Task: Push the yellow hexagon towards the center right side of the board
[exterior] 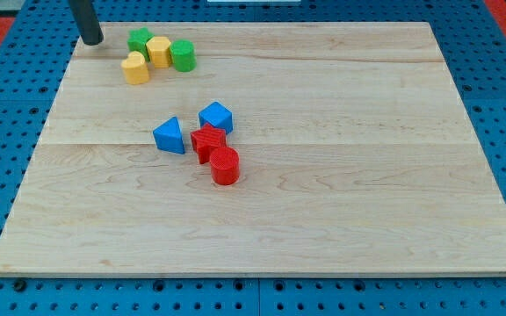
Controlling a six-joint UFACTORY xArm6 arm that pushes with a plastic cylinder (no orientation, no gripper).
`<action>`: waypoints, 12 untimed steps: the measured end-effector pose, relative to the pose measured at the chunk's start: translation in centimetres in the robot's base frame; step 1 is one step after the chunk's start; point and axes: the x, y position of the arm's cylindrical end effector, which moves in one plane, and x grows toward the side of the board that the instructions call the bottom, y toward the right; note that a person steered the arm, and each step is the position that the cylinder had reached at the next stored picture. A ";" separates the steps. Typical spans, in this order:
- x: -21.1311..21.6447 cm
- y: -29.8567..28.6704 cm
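My tip [92,40] sits on the board [323,219] at the view's top left corner. It is a bare rod, so there is nothing to spread or pinch, and it touches no block.

The nearest cluster lies at about 3 o'clock from my tip: a green block [139,40], the yellow hexagon [159,50] just beside it, a green cylinder [182,55] touching the hexagon's right side, and a second yellow block [135,68] at the hexagon's 7 o'clock.

The hexagon is packed in, so a straight shove from the left would likely drag the green cylinder along. I judge it better to come round to the hexagon's 10 or 11 o'clock, between the green block and the board's top edge, and press toward 4 o'clock, keeping my line through its middle so it does not spin off.

The hexagon stands flat face up. It shows no clear long axis, so its heading matters little.

Blue [169,136] [216,116] and red blocks [207,140] [225,166] sit mid-board, near that path.
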 end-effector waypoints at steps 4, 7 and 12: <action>-0.8 7.0; 2.6 2.2; 8.5 17.0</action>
